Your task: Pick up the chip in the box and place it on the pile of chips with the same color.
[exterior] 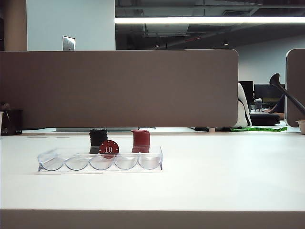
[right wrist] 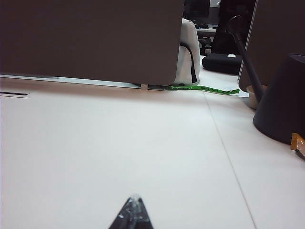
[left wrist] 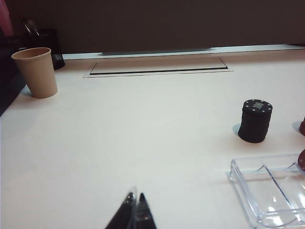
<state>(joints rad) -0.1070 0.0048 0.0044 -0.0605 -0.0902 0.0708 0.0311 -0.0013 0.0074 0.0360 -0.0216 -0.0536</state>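
**Standing in the tray, one red chip waits while both grippers sit closed and apart from it**

Standing on edge in the long, low, clear plastic box (exterior: 100,161) with five scalloped half-round grooves is the small round dark-red chip (exterior: 109,148) with a white "10" on its face. It sits in the middle groove, upright, its face turned toward the near edge of the white table (exterior: 214,181). The box lies left of the table's middle. Just behind the box, on the far side, stand two short stacks: a cylindrical pile of black chips (exterior: 98,140) to the left of the single chip, and the cylindrical pile of dark-red chips (exterior: 140,141) to its right. The two piles are about the same height and stand apart from each other.

The left gripper (left wrist: 135,210) shows only its fingertips in the left wrist view, pressed together with nothing between them, well above bare table on the near side, left of the box and well apart from it. A tan paper cup (left wrist: 36,72) stands far off at the table's left.

The right gripper (right wrist: 133,212) likewise has its fingertips together and empty, over bare table on the right side, well away from the chips. A dark cone-shaped base (right wrist: 283,102) stands to the far right.

Neither gripper appears in the exterior view.
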